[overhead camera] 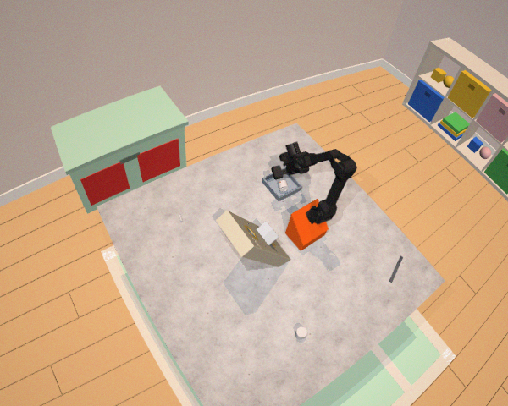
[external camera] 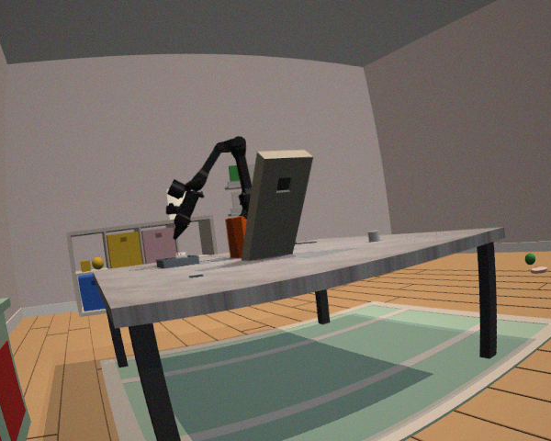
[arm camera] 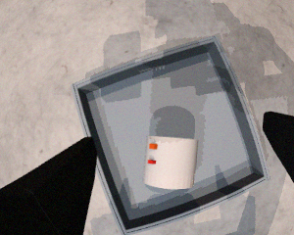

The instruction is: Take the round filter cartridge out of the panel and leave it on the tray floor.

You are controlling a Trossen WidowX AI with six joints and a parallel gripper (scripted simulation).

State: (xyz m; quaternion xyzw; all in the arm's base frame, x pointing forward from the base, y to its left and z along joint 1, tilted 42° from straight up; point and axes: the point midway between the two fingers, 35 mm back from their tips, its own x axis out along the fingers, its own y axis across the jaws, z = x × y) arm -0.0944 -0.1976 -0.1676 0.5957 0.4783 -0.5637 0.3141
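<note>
Wooden flooring surrounds a grey table [overhead camera: 228,279] where we see, from the top, our gripper [overhead camera: 284,167] above a small grey tray [overhead camera: 295,190] holding the white filter cartridge [overhead camera: 283,184].

From the exterior, the gripper [external camera: 176,234] hangs above the tray [external camera: 166,262], apart from it.

At the wrist, our fingers spread wide and empty; the cartridge [arm camera: 172,164] lies on the tray floor [arm camera: 216,120].

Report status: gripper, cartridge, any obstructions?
Gripper open, holding nothing, above tray. Cartridge lying on its side on tray floor, untouched. Nothing blocking.
</note>
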